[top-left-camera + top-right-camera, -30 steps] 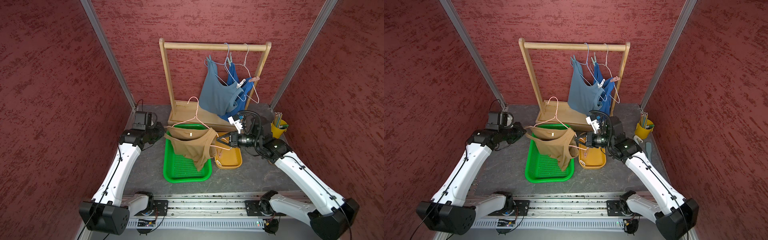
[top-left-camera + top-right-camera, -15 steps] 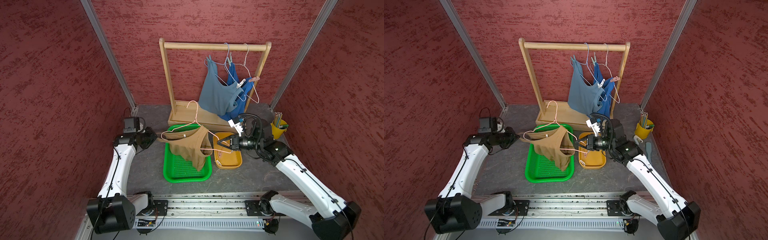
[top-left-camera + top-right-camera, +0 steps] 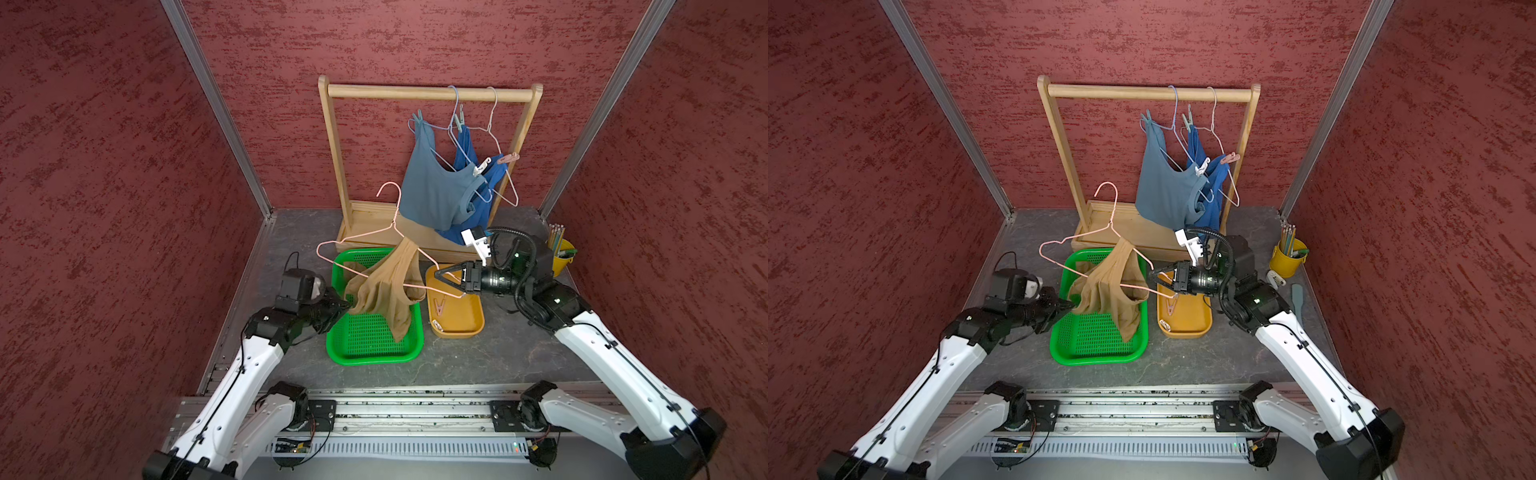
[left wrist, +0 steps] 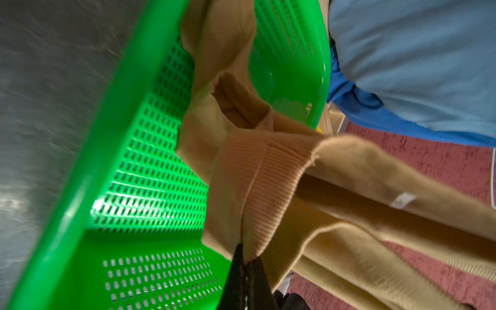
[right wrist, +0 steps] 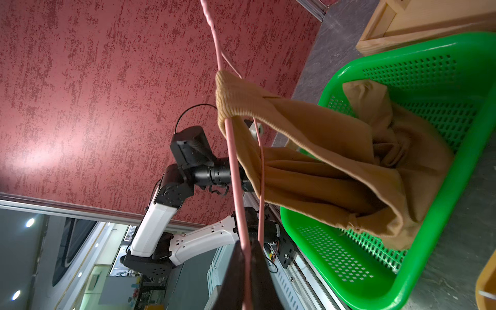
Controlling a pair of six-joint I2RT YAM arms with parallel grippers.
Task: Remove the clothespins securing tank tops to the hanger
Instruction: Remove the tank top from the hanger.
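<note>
Pinches the tan tank top (image 3: 386,286) between the closed jaws of the left gripper (image 3: 347,304), at the green basket's (image 3: 374,358) left rim. Clamps the pink hanger's (image 3: 361,237) wire tight in the right gripper (image 5: 245,257), over the yellow tray (image 3: 469,328) at right. Shows four clothespins (image 3: 458,120) on the far rack's (image 3: 432,92) hangers with both blue tops (image 3: 436,191), plus one pink clothespin (image 3: 439,307) in the tray.

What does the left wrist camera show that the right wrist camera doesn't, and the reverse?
Left wrist only: the grey-blue tank top, the royal blue tank top, and the left tool pinching the tan tank top. Right wrist only: the pink hanger clamped in the right tool, plus the left arm. Both: the tan tank top hanging into the green basket.
</note>
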